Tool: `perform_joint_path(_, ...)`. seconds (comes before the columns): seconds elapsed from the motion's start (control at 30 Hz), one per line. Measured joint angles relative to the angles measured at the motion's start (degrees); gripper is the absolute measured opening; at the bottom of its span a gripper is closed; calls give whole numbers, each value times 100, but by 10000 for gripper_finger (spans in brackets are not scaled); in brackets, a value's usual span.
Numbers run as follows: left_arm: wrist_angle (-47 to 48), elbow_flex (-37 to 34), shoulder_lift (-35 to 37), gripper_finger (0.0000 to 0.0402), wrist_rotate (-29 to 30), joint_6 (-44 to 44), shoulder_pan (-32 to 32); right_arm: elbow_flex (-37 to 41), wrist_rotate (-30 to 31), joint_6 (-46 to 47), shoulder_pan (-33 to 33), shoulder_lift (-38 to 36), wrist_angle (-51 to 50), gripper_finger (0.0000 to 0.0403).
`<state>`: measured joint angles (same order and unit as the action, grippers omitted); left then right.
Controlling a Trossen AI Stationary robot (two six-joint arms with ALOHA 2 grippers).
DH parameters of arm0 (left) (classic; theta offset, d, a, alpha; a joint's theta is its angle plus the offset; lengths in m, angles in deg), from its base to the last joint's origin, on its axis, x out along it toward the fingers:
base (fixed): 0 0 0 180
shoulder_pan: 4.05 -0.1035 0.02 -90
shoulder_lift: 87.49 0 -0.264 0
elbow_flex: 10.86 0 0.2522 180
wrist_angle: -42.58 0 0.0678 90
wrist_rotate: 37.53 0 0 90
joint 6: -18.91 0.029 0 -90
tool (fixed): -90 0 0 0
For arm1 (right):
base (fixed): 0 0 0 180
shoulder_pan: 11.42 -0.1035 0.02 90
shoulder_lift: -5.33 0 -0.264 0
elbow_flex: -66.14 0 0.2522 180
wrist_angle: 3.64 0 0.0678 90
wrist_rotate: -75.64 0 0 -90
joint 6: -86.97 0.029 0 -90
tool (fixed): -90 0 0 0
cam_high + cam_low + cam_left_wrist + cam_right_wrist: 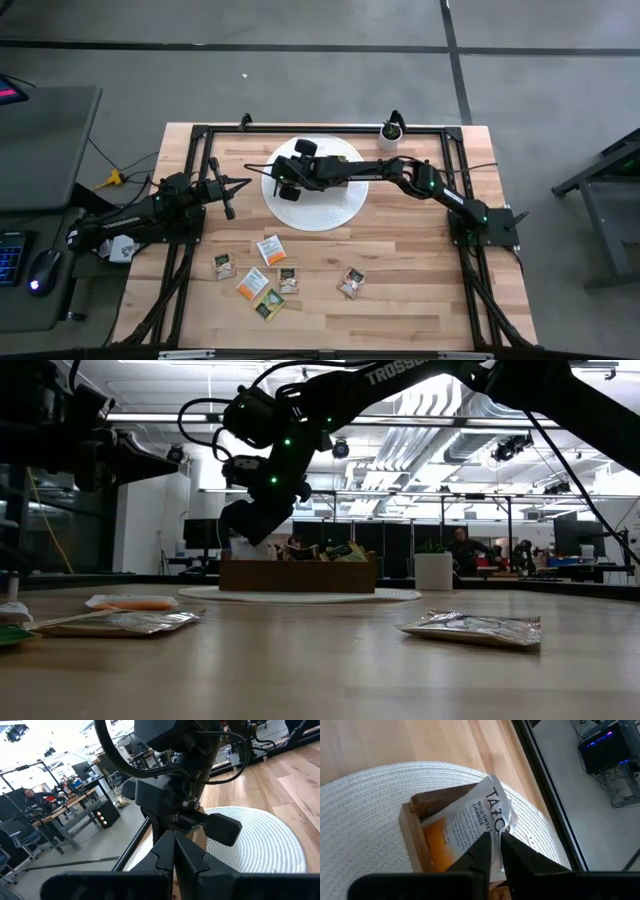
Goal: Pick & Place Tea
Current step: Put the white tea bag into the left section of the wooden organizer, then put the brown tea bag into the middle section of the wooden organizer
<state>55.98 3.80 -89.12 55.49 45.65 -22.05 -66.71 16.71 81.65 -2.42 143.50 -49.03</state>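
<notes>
My right gripper (495, 851) reaches over the white round placemat (335, 210) to the brown wooden box (412, 827). It is shut on a white-orange tea sachet (470, 820) at the box's end compartment. In the low view that gripper (248, 532) hangs above the box's left end (240, 575). Several more tea sachets (270, 249) lie flat on the table's near part. My left gripper (229, 205) waits shut at the left, off the table surface and touching nothing. My right gripper pinches the sachet's crumpled side edge (496, 826) between its two fingers. The fingers slant down from the table's right side. The sachet is tilted, its printed end up and its orange lower end (440, 842) down inside the box's end compartment.
Loose sachets (120, 622) (475, 628) lie between the placemat and the near edge. A small potted plant (391, 129) stands at the far edge. Black frame rails (196, 160) run along the table's left, far and right sides.
</notes>
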Motion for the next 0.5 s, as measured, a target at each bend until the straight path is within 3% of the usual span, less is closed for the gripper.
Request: perform_joint_path(0.5, 0, 0, 0, 1, 0, -2, 0, 0, 130, 34, -23, -40, 18, 150)
